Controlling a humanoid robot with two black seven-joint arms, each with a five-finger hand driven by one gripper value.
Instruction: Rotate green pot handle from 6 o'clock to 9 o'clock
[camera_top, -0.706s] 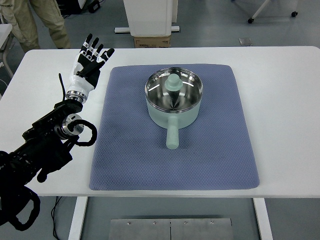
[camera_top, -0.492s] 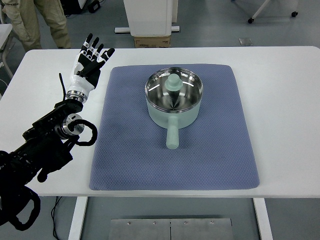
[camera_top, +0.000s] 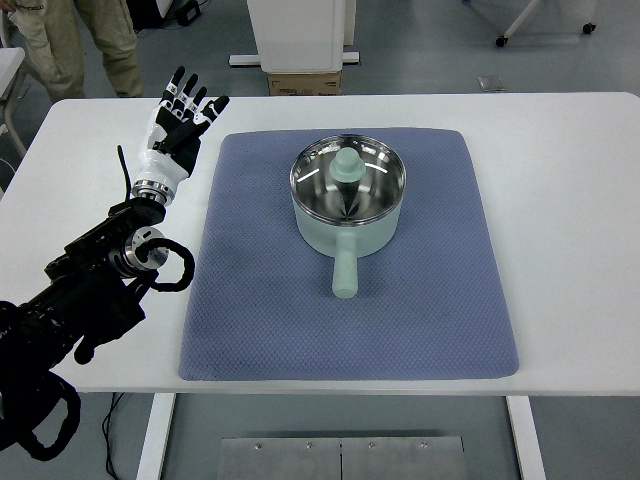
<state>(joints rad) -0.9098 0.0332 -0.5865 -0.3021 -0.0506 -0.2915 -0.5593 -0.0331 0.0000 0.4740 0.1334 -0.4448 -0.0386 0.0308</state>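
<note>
One pale green metal pot (camera_top: 347, 205) on a blue quilted mat (camera_top: 240, 300), its handle (camera_top: 344, 272) at 6 o'clock; my left hand (camera_top: 177, 128), fingers spread, empty, well apart at 9 o'clock.

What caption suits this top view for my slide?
Green pot on blue mat, handle at 6 o'clock; open left hand off the mat.

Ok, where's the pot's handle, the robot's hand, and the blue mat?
pot handle (camera_top: 344, 271), top view, middle of the green handle.
left hand (camera_top: 175, 130), top view, the palm.
blue mat (camera_top: 250, 310), top view, bare patch left of the handle.
</note>
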